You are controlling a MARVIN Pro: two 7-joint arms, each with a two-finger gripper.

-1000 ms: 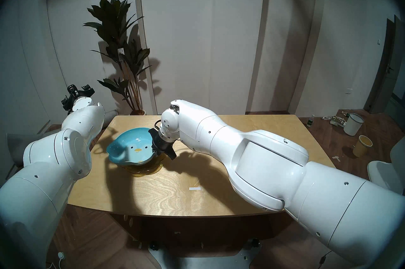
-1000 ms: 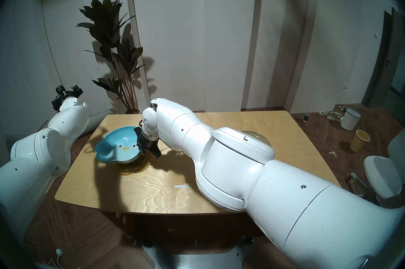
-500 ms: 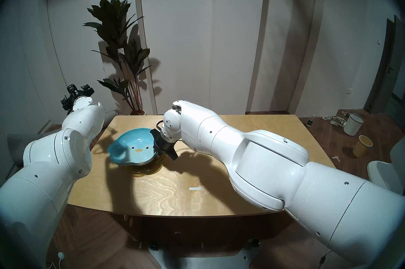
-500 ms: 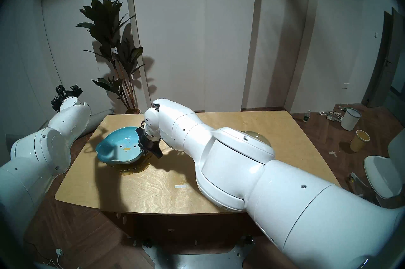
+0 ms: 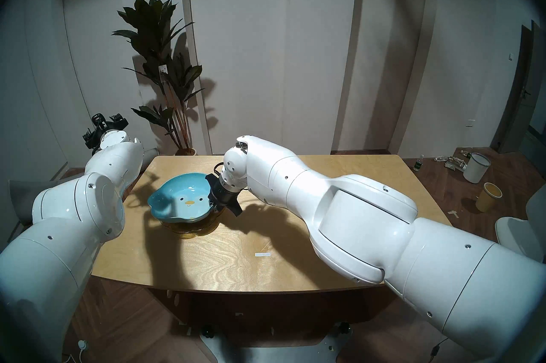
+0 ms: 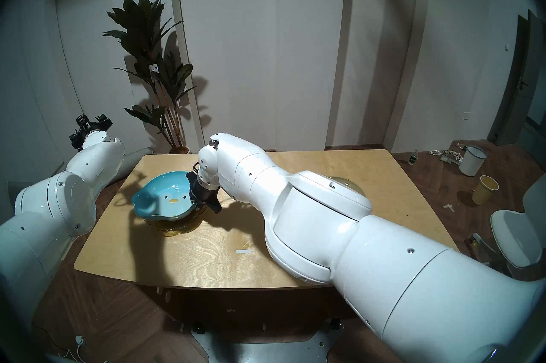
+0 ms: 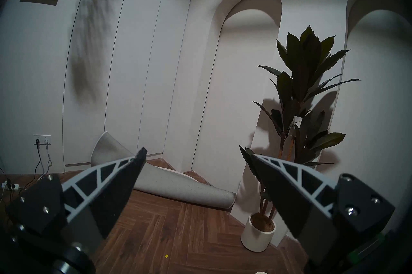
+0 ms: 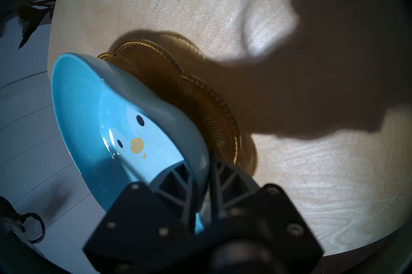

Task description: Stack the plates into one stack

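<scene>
Olive-beige plate (image 6: 347, 182) mostly hidden behind right arm (image 6: 295, 200); amber plate (image 5: 195, 231) largely under blue plate (image 5: 180, 200).

I count three plates: one glossy sky-blue lobed plate with a cartoon penguin (image 5: 180, 201), one amber ribbed flower-shaped glass plate (image 5: 193, 232), and one plain olive-beige round plate (image 6: 345, 180), of which only an edge shows behind an arm. There is one pale wooden counter (image 5: 221, 259) with one white strip of tape (image 5: 262, 254) on it, and two black two-fingered hands, the left hand (image 7: 198, 153) and the right hand (image 8: 200, 162). On the floor I see one tall dark-leaved potted plant (image 5: 159, 58), one rolled grey rug (image 7: 178, 188), one white bucket (image 5: 476, 167), one yellow cup (image 5: 489, 197) and one green bottle (image 5: 417, 164).
</scene>
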